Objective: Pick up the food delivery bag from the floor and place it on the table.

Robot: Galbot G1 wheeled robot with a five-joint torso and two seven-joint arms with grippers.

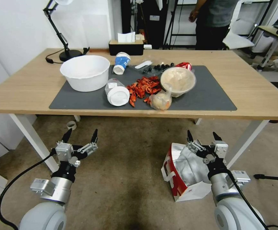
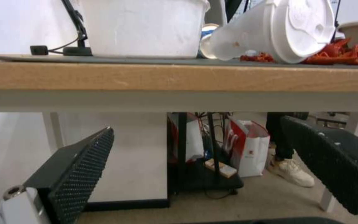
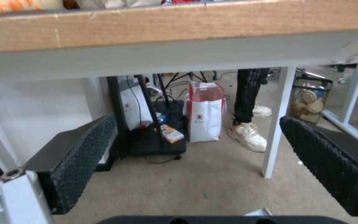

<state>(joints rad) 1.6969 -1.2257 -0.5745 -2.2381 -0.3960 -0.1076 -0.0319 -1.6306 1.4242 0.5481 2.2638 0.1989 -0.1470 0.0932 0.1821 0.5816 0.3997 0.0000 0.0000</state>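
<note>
Now, my right gripper (image 1: 203, 136): jaws spread, nothing between them, hanging over open mouth of food delivery bag (image 1: 185, 174). One bag, upright on floor just short of table (image 1: 27, 86), foil lining showing, red side and white handle facing left. My left gripper (image 1: 80, 135): jaws spread too, empty, hovering above bare floor, well apart from bag. On table's dark mat (image 1: 209, 95) I count one white bowl (image 1: 85, 72), two tipped cups (image 1: 118, 92), one crayfish pile (image 1: 143, 88), one covered bowl (image 1: 178, 80), one knotted plastic bag (image 1: 160, 100).

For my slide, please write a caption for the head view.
Both grippers, left and right, open before the table; food delivery bag on floor.
</note>
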